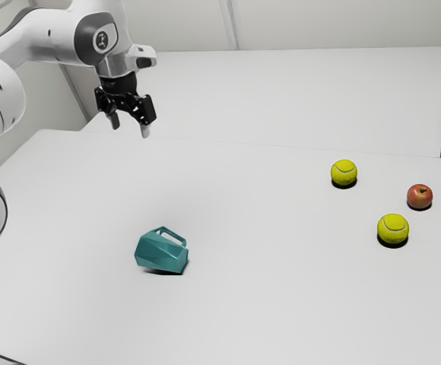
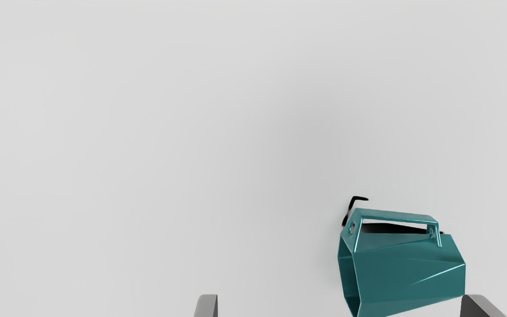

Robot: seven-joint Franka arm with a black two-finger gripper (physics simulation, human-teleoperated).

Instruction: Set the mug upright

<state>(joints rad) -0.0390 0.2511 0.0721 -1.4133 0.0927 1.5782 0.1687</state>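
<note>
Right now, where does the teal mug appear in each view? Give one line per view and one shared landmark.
Exterior view: the mug is on its side, left of centre, below the gripper.
Wrist view: by the gap between the open fingers, close to one.
Shared landmark: the handle.

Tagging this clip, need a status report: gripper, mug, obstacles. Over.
Gripper open and empty, above the table. Teal mug lying on its side. Tennis balls and apple away from it, toward exterior view's right.
</note>
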